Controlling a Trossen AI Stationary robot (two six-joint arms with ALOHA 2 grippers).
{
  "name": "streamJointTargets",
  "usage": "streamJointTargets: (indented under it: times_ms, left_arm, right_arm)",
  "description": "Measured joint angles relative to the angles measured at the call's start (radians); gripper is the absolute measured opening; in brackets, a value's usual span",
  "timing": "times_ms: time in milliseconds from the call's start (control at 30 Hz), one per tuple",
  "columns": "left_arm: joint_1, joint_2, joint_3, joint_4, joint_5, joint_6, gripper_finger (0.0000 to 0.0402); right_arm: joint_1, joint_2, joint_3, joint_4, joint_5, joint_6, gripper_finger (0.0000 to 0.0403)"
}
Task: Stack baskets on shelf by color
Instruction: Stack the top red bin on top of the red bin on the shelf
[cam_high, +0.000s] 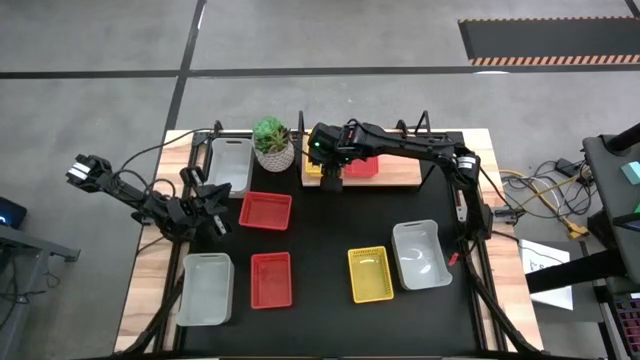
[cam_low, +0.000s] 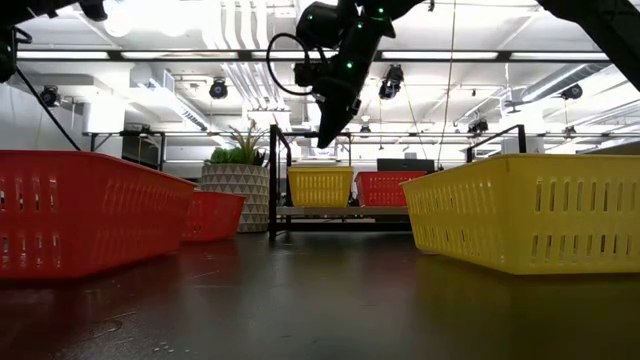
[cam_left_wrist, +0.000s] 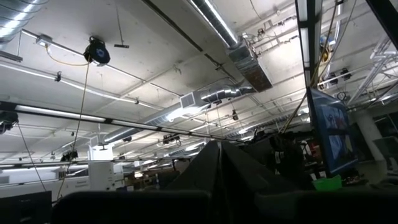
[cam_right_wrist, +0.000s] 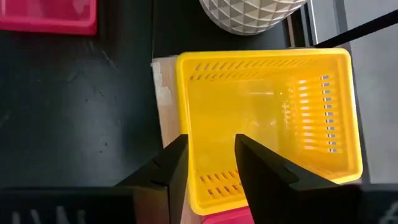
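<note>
The black surface (cam_high: 320, 240) sits in a wooden frame on a grey concrete floor, under a ceiling of white ducts and strip lights. On it lie small shallow plastic baskets with slotted sides: two red ones (cam_high: 266, 211) (cam_high: 271, 279) near the middle, a yellow one (cam_high: 369, 273) beside a slightly larger translucent grey-white one (cam_high: 420, 254), and two more grey-white ones (cam_high: 205, 288) (cam_high: 231, 162) along the left edge. A green plant in a white faceted pot (cam_high: 273, 145) stands at the back, just beside the light-brown wooden shelf with black metal posts (cam_high: 400, 178).

On that shelf a yellow perforated basket (cam_right_wrist: 267, 118) sits at the end nearest the pot, with a red basket (cam_low: 390, 187) right beside it.

The right gripper (cam_right_wrist: 210, 163) reaches across the back of the surface and hangs above the yellow shelf basket, over its near rim; its dark jaws stand parted and grasp nothing. From table height it shows clear of the basket, well above it.

The left gripper (cam_high: 213, 200) waits over the left side of the surface, near the upper red basket; whether its jaws are parted I cannot tell.
</note>
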Motion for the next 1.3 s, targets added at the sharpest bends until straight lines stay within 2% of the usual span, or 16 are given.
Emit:
streamJointTargets:
  times_ms: [167, 433, 700, 1000, 1300]
  left_arm:
    - [0.000, -0.044, -0.036, -0.001, -0.002, 0.000, 0.0002]
    - [0.000, -0.092, -0.058, 0.007, -0.002, -0.006, 0.0002]
    - [0.000, -0.092, -0.068, -0.002, -0.002, -0.035, 0.0002]
    - [0.000, -0.074, -0.069, -0.002, 0.011, -0.087, 0.0002]
    - [0.000, -0.065, -0.070, -0.002, 0.037, -0.113, 0.0002]
  right_arm:
    - [0.041, -0.011, -0.007, -0.013, -0.049, 0.049, 0.0096]
    - [0.174, -0.040, -0.019, -0.015, -0.045, 0.100, 0.0046]
    - [0.315, -0.057, -0.021, -0.011, -0.014, 0.121, 0.0014]
    - [0.435, -0.064, -0.032, -0.005, 0.108, 0.144, 0.0009]
    - [0.498, -0.064, -0.049, 0.017, 0.117, 0.160, 0.0009]
